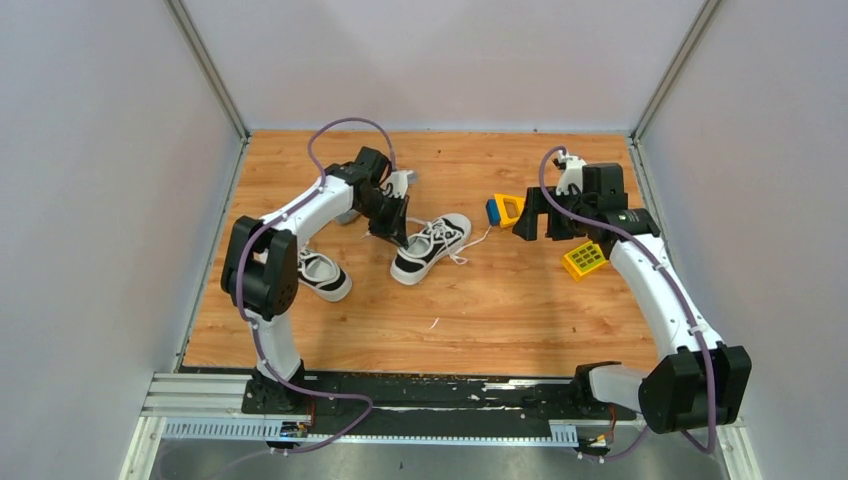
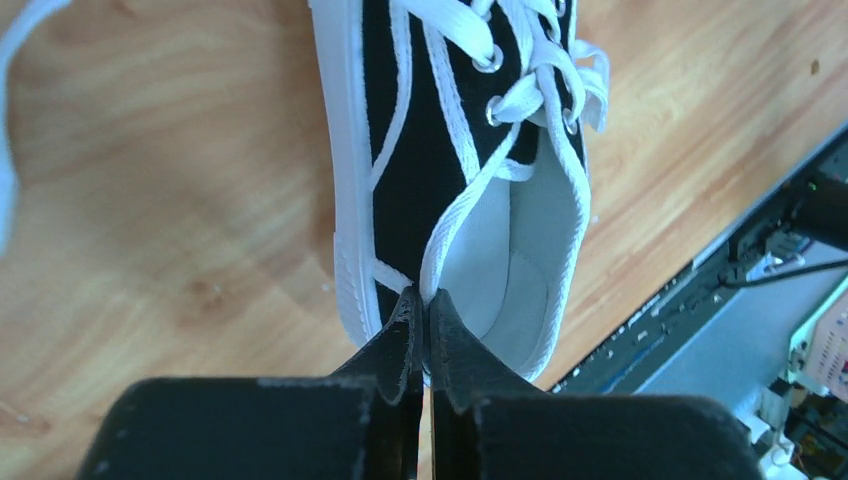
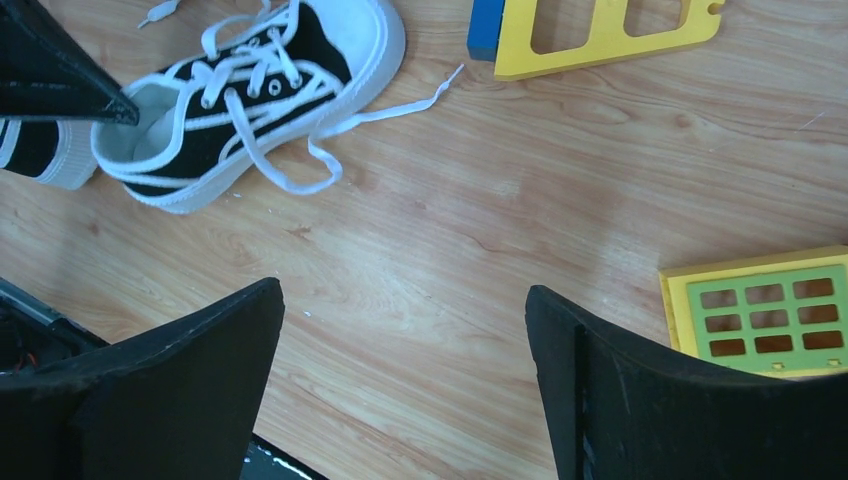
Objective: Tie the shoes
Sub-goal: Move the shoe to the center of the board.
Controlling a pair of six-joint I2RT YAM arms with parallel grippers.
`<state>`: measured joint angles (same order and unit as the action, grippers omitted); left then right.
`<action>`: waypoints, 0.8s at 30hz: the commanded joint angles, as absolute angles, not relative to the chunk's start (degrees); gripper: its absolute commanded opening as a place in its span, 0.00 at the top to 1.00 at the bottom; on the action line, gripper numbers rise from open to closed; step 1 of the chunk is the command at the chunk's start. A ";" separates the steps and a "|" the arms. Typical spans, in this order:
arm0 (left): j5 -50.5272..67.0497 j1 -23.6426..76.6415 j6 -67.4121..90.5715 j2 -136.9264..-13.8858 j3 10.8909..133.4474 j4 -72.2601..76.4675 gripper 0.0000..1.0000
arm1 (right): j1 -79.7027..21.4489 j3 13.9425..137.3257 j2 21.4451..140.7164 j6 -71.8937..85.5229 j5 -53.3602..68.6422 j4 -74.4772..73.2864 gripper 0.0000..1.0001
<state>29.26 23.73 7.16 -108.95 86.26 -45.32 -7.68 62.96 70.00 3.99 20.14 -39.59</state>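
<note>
The left gripper [image 2: 425, 308] has its two black fingers pressed tight together, pinching the white-edged collar of a shoe. The white trim runs along the side of the open mouth of the shoe, to the fingertips. The pinch sits right at the heel end of that shoe [image 1: 430, 247], a black-and-white low-top with a white sole. It lies in the middle of the wooden table [image 1: 500, 310] with its toe pointing away and to the right. Inside the shoe's mouth I can see the pale lining and insole. One of its lace ends [image 3: 400, 105] trails loose over the wood toward the right.

The second shoe [image 1: 322, 275] lies well to the left and nearer the bases, partly hidden under the left arm's elbow.

The right gripper [image 3: 403, 292] hangs over bare wood with its fingers spread wide — nothing is between them. Just beyond it are a yellow frame [image 1: 510, 209] with a blue block [image 1: 493, 210] touching its left side. A yellow grid tile [image 1: 585, 260] with green showing through its holes lies close under the right arm. These pieces sit apart from the shoe — the loose lace end stops short of the frame.
</note>
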 commanded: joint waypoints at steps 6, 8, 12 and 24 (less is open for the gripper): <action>29.27 24.39 20.16 -92.04 74.10 -41.46 1.00 | -7.51 59.95 75.16 15.92 19.82 -36.18 0.13; 27.97 25.11 24.99 -90.25 71.21 -39.95 1.00 | -7.55 58.67 77.02 20.64 18.90 -36.12 0.16; 26.47 28.09 32.85 -90.33 66.59 -36.29 1.00 | -7.58 57.59 82.41 28.83 19.81 -35.71 0.19; 34.91 33.59 30.60 -92.65 66.45 -24.66 0.68 | -8.28 64.12 91.54 32.61 20.74 -36.87 0.21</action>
<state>30.06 33.34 34.59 -93.82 60.20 -27.90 -7.70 61.65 90.54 29.56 20.16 -37.56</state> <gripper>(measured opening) 0.187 0.806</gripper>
